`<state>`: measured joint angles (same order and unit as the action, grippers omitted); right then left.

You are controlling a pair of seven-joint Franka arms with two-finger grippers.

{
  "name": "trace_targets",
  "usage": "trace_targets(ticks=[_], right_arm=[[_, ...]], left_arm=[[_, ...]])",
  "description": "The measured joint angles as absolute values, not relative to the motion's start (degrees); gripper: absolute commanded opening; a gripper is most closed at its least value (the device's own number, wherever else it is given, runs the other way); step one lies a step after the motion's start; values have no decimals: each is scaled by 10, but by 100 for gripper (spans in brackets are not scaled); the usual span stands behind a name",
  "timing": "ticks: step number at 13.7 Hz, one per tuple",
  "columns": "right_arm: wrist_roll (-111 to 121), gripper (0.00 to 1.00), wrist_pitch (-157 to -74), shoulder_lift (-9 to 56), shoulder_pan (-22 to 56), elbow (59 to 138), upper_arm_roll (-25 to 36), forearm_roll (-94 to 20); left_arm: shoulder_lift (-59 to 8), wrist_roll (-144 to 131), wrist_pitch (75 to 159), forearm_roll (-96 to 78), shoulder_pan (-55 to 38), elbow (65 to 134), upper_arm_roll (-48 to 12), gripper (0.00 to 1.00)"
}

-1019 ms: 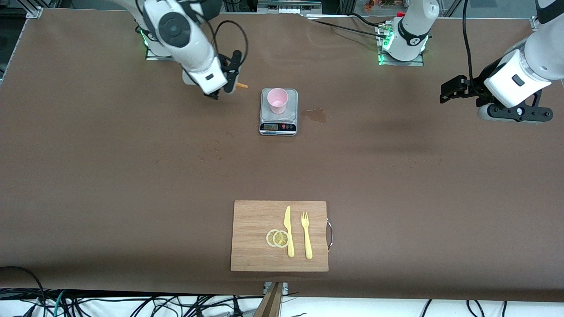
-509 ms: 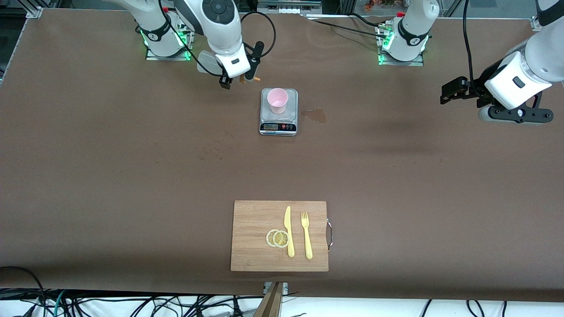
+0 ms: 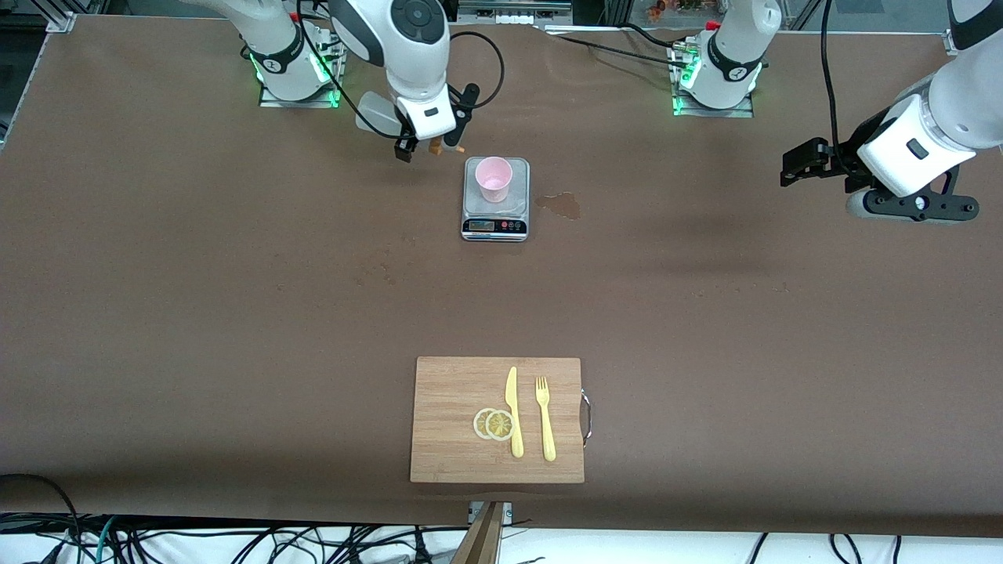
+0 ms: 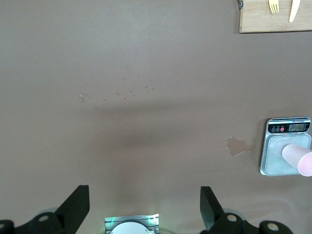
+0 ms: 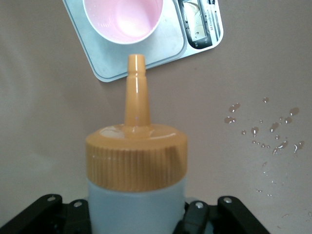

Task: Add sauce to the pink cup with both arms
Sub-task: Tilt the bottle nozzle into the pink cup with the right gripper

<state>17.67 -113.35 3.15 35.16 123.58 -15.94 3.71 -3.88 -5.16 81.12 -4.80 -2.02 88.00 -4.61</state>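
The pink cup [image 3: 494, 178] stands upright on a grey scale [image 3: 495, 227]. My right gripper [image 3: 427, 146] is shut on the sauce bottle [image 3: 447, 144], whitish with an orange nozzle cap. It holds the bottle tilted in the air just off the scale's corner at the right arm's end, nozzle toward the cup. In the right wrist view the bottle [image 5: 136, 161] fills the foreground, and its nozzle tip lies over the scale's edge [image 5: 165, 46], short of the cup [image 5: 122, 19]. My left gripper [image 3: 799, 164] is open and empty and waits over the table at the left arm's end [image 4: 144, 195].
A wet stain [image 3: 560, 205] lies beside the scale toward the left arm's end. A wooden cutting board [image 3: 447, 423] with lemon slices, a yellow knife and a fork sits near the front edge. Droplets [image 5: 263, 131] dot the table near the scale.
My right gripper has carried the bottle toward the scale and cup and turned the nozzle to point at the cup. The left arm has barely moved.
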Motion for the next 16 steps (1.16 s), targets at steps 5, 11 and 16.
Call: trace_targets(ticks=[5,11,16], right_arm=[[132,6,-1121,83,383,1195,-160,75],[94,6,-1058,133,417,1136,-160,116],[92,7,-1052,142,420,1131,-160,125]], left_arm=[[-39,-52,811,-48,-18,880,-46,100],[-42,-52,811,-48,-20,880,-47,100],[-42,-52,811,-48,-20,880,-47,100]])
